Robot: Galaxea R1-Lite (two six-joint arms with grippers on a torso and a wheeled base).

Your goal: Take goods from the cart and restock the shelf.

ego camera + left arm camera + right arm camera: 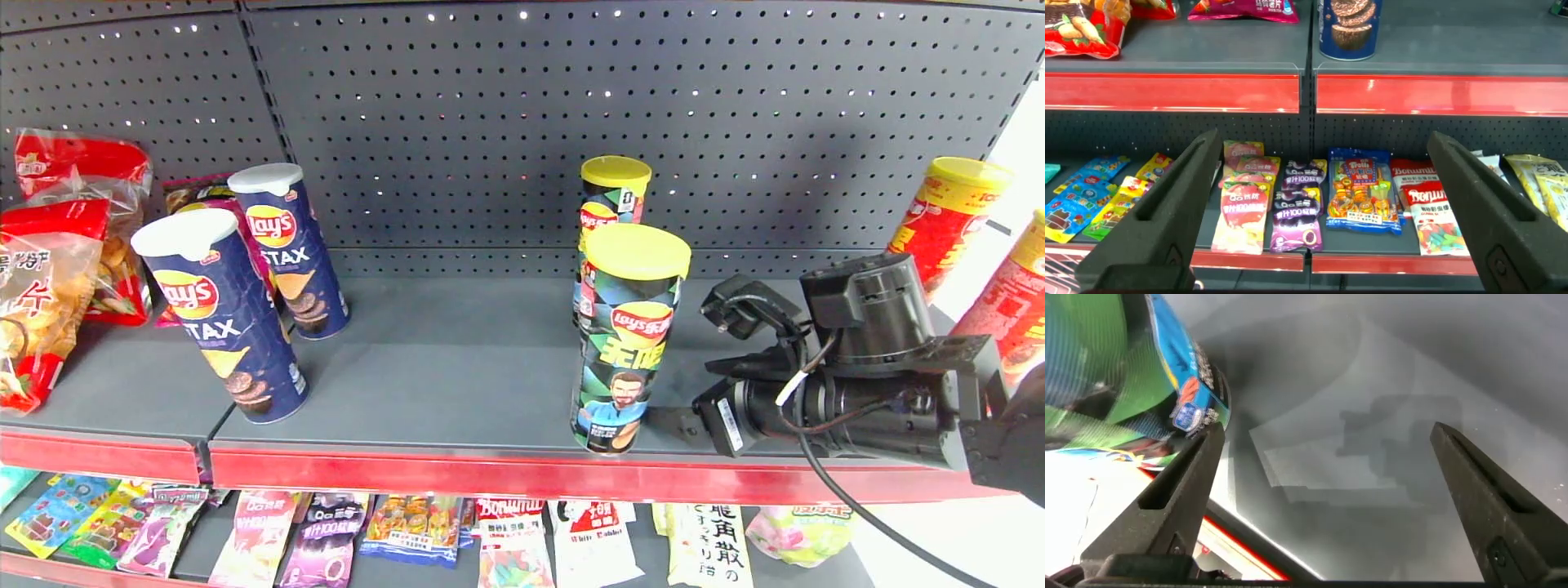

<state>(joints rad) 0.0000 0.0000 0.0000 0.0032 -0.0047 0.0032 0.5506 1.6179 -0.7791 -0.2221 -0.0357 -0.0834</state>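
Can of chips (629, 343) at the shelf (457, 376) front
It stands upright by the edge, likely so it is easy to grab. The right hand (1324, 433) is just beside it, wide open and empty; the left hand (1323, 139) too.

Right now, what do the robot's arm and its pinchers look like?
The right arm is black and chunky, built from round, tube-like parts, with black cables looping over it, one white-wrapped bit of wire and a small white label. The right gripper and the left gripper each have two long, dark grey, wedge-shaped fingers.
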